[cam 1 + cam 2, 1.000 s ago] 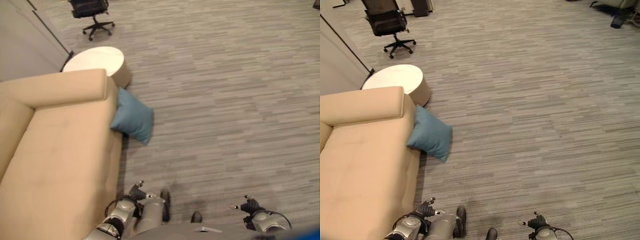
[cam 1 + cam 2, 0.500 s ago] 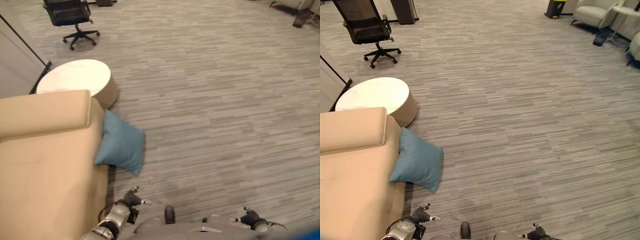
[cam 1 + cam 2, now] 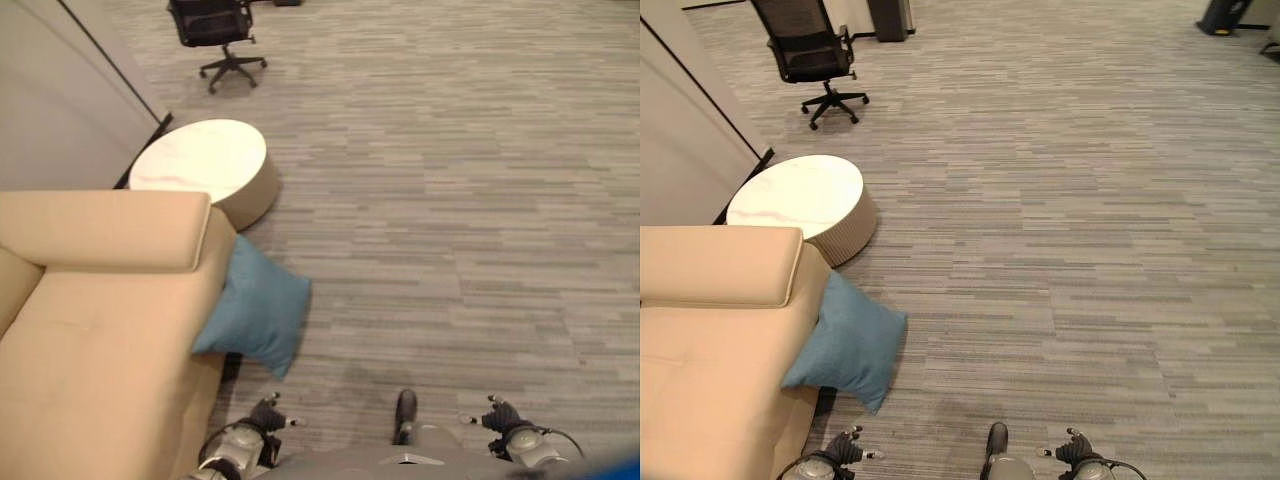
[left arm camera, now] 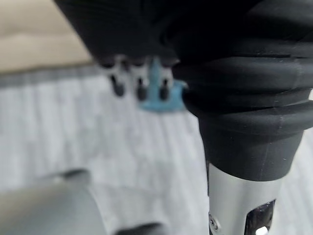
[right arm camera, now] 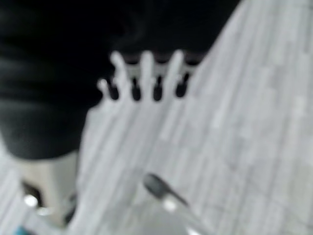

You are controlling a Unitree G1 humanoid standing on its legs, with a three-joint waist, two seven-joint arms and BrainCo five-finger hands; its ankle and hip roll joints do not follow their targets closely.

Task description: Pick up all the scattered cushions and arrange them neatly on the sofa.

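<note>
A blue cushion (image 3: 256, 316) (image 3: 848, 342) leans on the carpet against the right end of the beige sofa (image 3: 90, 350) (image 3: 710, 360); it also shows past the fingers (image 4: 139, 89) in the left wrist view as a blue patch, the cushion (image 4: 156, 93). My left hand (image 3: 266, 413) (image 3: 845, 446) hangs low at the picture's bottom, just below the cushion, fingers relaxed and empty. My right hand (image 3: 500, 415) (image 3: 1072, 447) hangs at the bottom right over bare carpet, its fingers (image 5: 144, 78) straight and holding nothing.
A round white side table (image 3: 200, 165) (image 3: 800, 200) stands beyond the sofa's arm. A black office chair (image 3: 215, 30) (image 3: 810, 55) stands farther back on its castors. A grey wall panel (image 3: 60, 100) runs along the left. Grey striped carpet (image 3: 450, 200) stretches to the right.
The whole picture has shifted, so the camera moved: sofa, cushion and table now sit more to the right and nearer. The hands still hang low and empty.
</note>
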